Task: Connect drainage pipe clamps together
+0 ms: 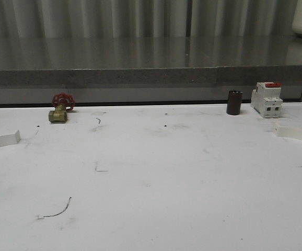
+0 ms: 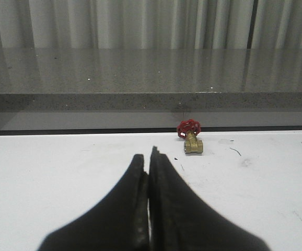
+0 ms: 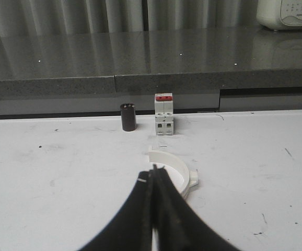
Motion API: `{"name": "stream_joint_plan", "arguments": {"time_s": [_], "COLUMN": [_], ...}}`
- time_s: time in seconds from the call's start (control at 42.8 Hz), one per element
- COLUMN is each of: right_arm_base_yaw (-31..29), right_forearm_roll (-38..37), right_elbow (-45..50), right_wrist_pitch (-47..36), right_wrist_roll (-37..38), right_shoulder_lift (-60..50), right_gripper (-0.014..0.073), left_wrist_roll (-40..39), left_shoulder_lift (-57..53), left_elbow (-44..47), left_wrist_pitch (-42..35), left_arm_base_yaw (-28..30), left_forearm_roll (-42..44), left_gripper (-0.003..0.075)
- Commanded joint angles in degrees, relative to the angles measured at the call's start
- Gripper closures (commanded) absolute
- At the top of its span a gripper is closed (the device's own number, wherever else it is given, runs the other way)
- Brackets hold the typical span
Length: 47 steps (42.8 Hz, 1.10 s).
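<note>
Clamp halves lay well apart when we looked: one white half-ring (image 1: 2, 140) sat at the far left edge of the white surface (image 1: 151, 178) in the front view, cut off by the frame, and the other half-ring (image 1: 297, 134) sat at the far right edge, just in front of the white breaker (image 1: 267, 99) with its red top. From the right wrist, we saw that second half-ring (image 3: 173, 170) lying flat, its curved wall standing up and a small tab sticking out at one end, directly beyond our right claw (image 3: 154, 170). That claw's fingers were pressed together and held nothing. Our left claw (image 2: 149, 157) was likewise closed and empty, pointing toward a brass valve (image 2: 192, 139) with a red handwheel; the left half-ring was not ahead of it.

We judged the task not yet begun, since the two pieces did not touch. The half-rings looked like thin, stiff plastic, so we expected them to be light, smooth and apt to slide on the surface when nudged. The best hold seemed to us across the curved wall near its middle, leaving the end tabs free to meet. A dark cylinder (image 1: 234, 102) stood beside the breaker, clear of the work.
</note>
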Motion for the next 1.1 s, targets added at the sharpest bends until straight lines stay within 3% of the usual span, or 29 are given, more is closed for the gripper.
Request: {"name": "stream_joint_plan", "arguments": {"time_s": [0.0,0.42,0.771,0.934,1.074], "right_arm_base_yaw": [-0.2,-0.2,-0.2,-0.2,-0.2], "right_forearm_roll": [-0.6,-0.7,0.6,0.5,-1.5], "right_elbow": [-0.3,-0.3,-1.3,-11.0,-22.8], "right_wrist_pitch": [-5.1,-5.4,-13.8,-6.6,2.2], "right_wrist_roll": [-0.4,-0.4,-0.3,-0.3,-0.3], "right_shoulder_lift": [-0.9,-0.9,-0.9,-0.5,4.3], "right_gripper": [0.0661,0.0661,0.0661,0.0661,0.0661], "left_wrist_roll": [-0.5,-0.5,-0.5,-0.5,-0.5], "left_shoulder_lift": [-0.6,-0.6,-0.6,-0.1,4.0], "left_elbow": [1.3,1.3,0.6,-9.2,-21.5], "left_wrist_pitch": [-4.9,-4.9,-11.5,-9.4,-2.3], "left_arm_base_yaw": [-0.3,-0.3,-0.3,-0.3,-0.3], "left_forearm_roll": [0.0,0.0,-0.5,-0.1,2.9], "left_gripper": [0.0741,0.0741,0.0741,0.0741,0.0741]}}
